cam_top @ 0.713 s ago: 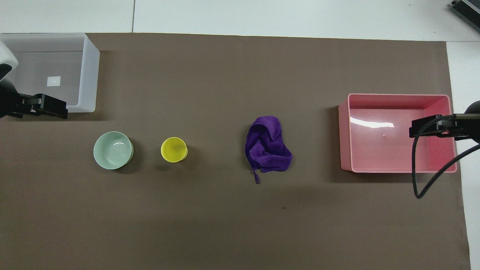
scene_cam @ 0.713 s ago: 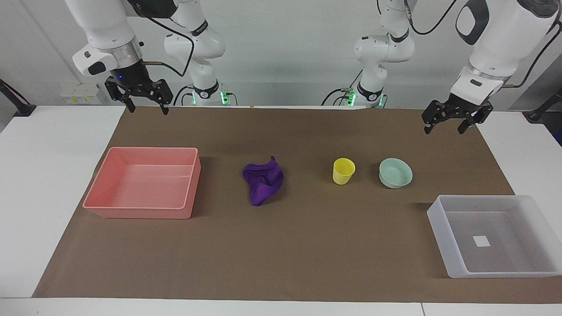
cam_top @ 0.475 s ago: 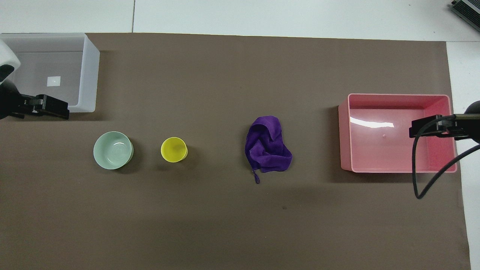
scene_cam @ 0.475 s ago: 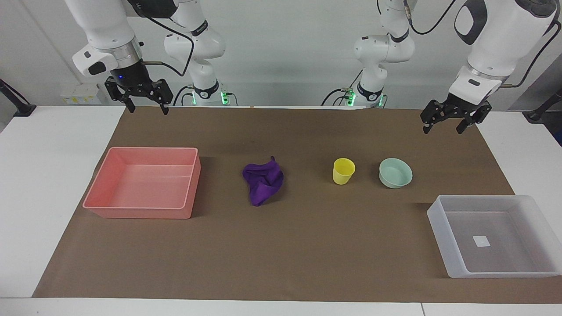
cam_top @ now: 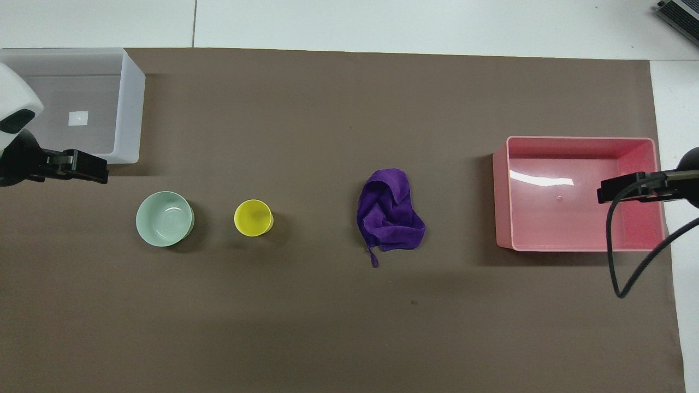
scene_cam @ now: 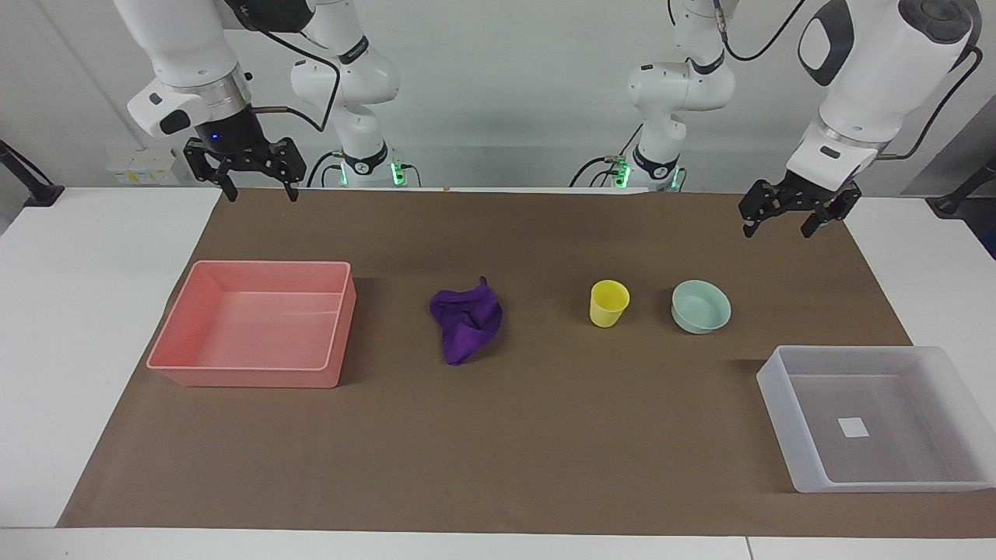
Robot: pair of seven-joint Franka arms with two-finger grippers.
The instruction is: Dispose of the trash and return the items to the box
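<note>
The left tool [scene_cam: 776, 221] hangs at the upper right of the facing view, fingers apart and gripping nothing, over the brown mat [scene_cam: 545, 435] near its edge. The right tool [scene_cam: 255, 187] hangs at the upper left, fingers likewise apart and empty (both are up in the air).

Across the middle of the frame sit the bowl [scene_cam: 701, 306], the cup [scene_cam: 608, 302] beside it, the rag [scene_cam: 465, 320] near the centre, and the pink bin [scene_cam: 257, 373] at the left, all apart from one another. The box [scene_cam: 786, 412] lies at the lower right, only a white sticker [scene_cam: 853, 426] on its floor. White counter [scene_cam: 70, 327] shows around the mat.
</note>
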